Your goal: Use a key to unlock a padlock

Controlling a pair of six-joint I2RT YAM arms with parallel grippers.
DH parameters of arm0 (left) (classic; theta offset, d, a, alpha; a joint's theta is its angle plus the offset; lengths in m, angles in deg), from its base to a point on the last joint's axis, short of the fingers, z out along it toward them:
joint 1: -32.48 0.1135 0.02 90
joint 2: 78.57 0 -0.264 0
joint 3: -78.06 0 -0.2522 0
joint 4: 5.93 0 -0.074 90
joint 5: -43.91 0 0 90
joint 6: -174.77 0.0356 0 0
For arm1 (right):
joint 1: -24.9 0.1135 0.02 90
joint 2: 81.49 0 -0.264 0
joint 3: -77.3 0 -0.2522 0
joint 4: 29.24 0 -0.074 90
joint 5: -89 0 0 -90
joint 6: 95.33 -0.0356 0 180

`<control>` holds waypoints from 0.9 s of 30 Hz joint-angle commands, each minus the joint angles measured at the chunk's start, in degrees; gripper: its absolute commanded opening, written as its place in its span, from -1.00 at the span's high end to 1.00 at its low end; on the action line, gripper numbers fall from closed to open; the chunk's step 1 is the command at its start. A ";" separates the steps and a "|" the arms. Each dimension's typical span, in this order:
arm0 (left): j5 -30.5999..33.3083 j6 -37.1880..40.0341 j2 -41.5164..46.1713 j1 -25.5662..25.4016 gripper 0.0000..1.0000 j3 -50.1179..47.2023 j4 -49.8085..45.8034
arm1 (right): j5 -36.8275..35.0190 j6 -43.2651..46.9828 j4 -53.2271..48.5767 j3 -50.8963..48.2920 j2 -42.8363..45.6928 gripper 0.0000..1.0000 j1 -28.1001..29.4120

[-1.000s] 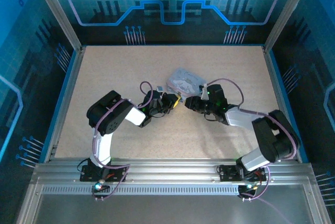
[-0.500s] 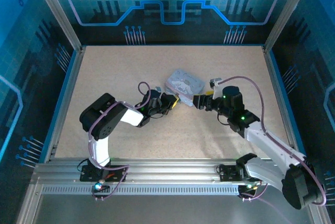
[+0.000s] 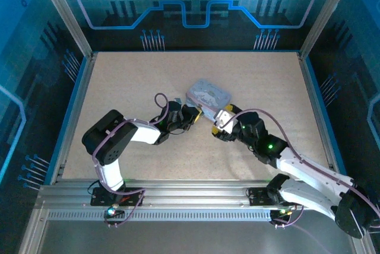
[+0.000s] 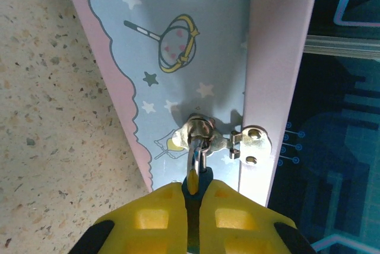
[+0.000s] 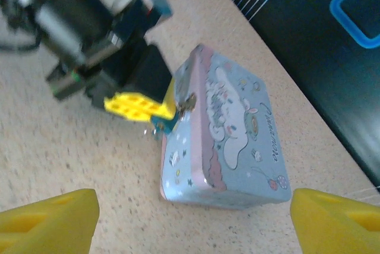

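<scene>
The padlock (image 4: pixel 203 178), a small teal-blue block with a brassy spot, hangs by its shackle from the hasp (image 4: pixel 199 130) of a pale blue tin box (image 3: pixel 208 95). My left gripper (image 4: pixel 194 190) is shut on the padlock, its yellow fingers (image 4: pixel 160 215) pinching it from both sides. A tiny glinting sliver, seemingly the key (image 5: pixel 154 129), sticks out beside the padlock (image 5: pixel 168 123), too blurred to be sure. My right gripper (image 5: pixel 191 206) stands open and empty on the near side of the box (image 5: pixel 231 141), apart from it.
The tin box lies flat mid-table with its lid (image 5: pixel 237 117) facing up. The speckled tabletop (image 3: pixel 136 82) is bounded by blue rails (image 3: pixel 74 108) and dark walls. The two grippers (image 3: pixel 195 115) (image 3: pixel 217 121) sit close together in front of the box.
My right gripper has opened wide and drawn back a little from the padlock, its arm swinging round. The left gripper has kept its hold.
</scene>
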 commanded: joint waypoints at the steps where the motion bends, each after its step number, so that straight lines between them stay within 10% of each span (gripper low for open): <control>1: 1.56 -0.61 2.28 -0.58 1.00 -0.72 0.80 | -3.41 15.12 1.87 -0.55 -2.75 -0.71 1.48; 14: 1.18 -5.45 0.38 -1.03 1.00 -0.95 5.90 | 2.07 18.34 12.96 1.30 -17.71 -0.69 2.00; 27: 0.12 -8.05 -1.90 -0.98 1.00 -0.77 8.69 | 2.99 17.89 17.89 5.25 -27.99 -0.17 0.05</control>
